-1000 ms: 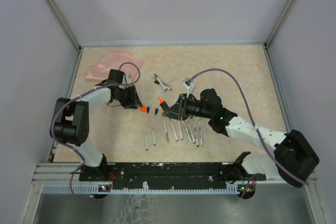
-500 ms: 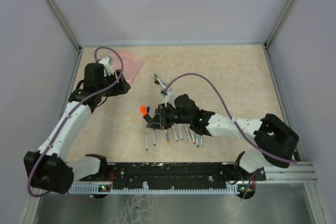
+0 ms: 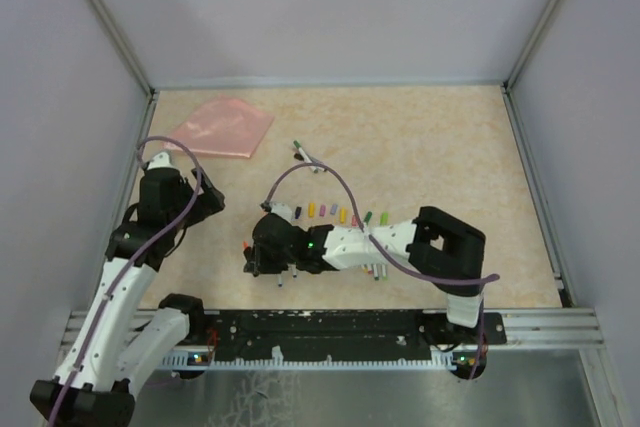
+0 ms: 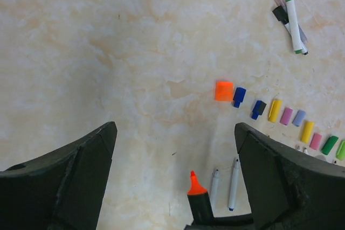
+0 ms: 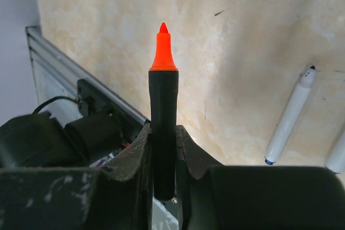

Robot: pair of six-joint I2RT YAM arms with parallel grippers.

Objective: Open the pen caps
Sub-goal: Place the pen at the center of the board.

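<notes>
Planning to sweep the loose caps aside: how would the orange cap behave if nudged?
The orange cap looks short and squarish, so it would probably slide rather than roll. Being small plastic, it is likely light and may skitter on the smooth table. A blue cap lies right beside it, so a push that way could knock it.

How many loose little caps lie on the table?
10, in one slanting row: orange cap, two blue, yellow, pink, lilac, yellow, pink, two green at the frame edge. More may be hidden.
</notes>
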